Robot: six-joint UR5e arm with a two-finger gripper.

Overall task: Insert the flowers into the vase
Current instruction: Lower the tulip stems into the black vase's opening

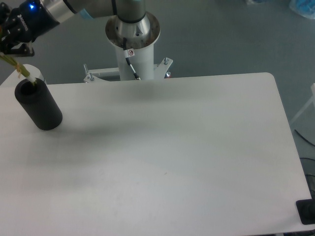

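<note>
The black cylindrical vase (pixel 39 105) stands on the white table (pixel 172 157) at the far left, its round mouth facing up and left. My gripper (pixel 13 48) is at the top left corner, just above the vase, shut on the flowers' pale green stems (pixel 18 69). The stem ends reach down into the vase mouth. The red buds are out of view beyond the left edge of the picture.
My arm's white pedestal (pixel 132 44) stands behind the table's back edge, with a metal bracket at its foot. A black object (pixel 307 211) sits at the table's front right corner. A cable hangs off to the right.
</note>
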